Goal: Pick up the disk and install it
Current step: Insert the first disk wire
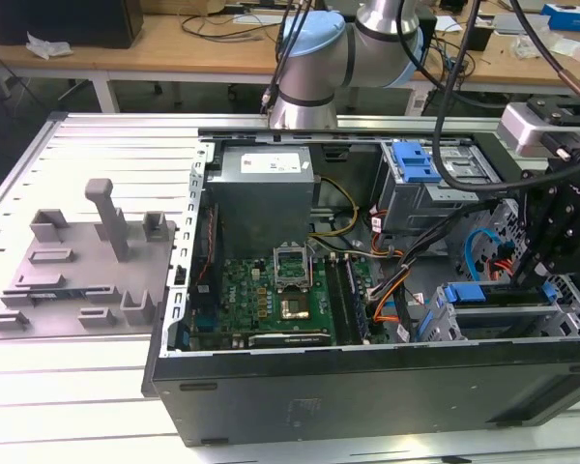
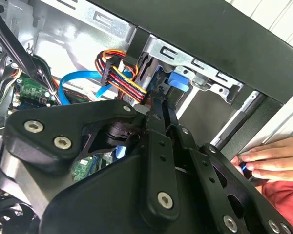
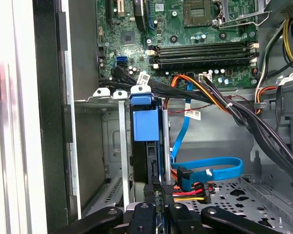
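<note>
On the exterior view's left you have the grey moulded fixture tray (image 1: 82,266) lying on the slatted metal desk (image 1: 97,155). The open black computer case (image 1: 367,387) sits to its right, holding the large grey power-supply box with a white sticker (image 1: 263,188) and the green motherboard (image 1: 266,300). Further toward that view's right sits the grey metal drive cage (image 1: 483,314), and your arm's black wrist assembly (image 1: 561,232) hangs over it.

In the first wrist view, the disk (image 3: 147,146), edge-on with its blue plastic carrier rails, stands in the cage slot (image 3: 123,146) between two upright metal walls. The black pincer (image 3: 156,207) is closed on the disk's near edge, fingers (image 3: 169,192) tight against it. A blue flat data cable (image 3: 210,168) and a bundle of red, yellow and black power wires (image 3: 190,190) lie just beside the slot.

By my reading the pick-up is done and the install is well along: the disk appears mostly in the bay. Whether it is fully seated you cannot tell. A person's hand (image 2: 268,163) is beside the case.
</note>
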Robot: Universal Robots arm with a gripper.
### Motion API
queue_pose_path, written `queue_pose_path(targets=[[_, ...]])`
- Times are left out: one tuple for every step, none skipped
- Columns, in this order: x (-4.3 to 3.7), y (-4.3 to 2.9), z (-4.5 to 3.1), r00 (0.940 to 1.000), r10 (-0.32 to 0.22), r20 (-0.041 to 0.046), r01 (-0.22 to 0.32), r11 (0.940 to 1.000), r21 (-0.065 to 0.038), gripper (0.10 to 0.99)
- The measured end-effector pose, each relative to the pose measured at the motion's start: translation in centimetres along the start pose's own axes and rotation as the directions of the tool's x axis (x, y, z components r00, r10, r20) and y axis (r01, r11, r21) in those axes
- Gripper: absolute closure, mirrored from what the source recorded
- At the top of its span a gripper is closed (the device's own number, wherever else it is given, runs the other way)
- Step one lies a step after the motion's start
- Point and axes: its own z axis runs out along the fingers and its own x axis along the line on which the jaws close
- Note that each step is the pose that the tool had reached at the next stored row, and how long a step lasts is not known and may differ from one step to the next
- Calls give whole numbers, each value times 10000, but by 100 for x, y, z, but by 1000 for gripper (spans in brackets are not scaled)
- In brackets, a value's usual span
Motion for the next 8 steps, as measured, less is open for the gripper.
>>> queue_pose_path(targets=[[0, 0, 2, 10000, 0, 0, 0, 10000, 0, 922], [-1, 0, 4, 10000, 0, 0, 0, 10000, 0, 922], [-1, 0, 6, 10000, 0, 1, 0, 10000, 0, 922], [-1, 0, 8, 10000, 0, 0, 0, 10000, 0, 922], [-1, 0, 10, 10000, 0, -2, 0, 10000, 1, 922], [-1, 0, 12, 10000, 0, -2, 0, 10000, 1, 922], [-1, 0, 14, 10000, 0, -1, 0, 10000, 0, 922], [-1, 0, 16, 10000, 0, 0, 0, 10000, 0, 922]])
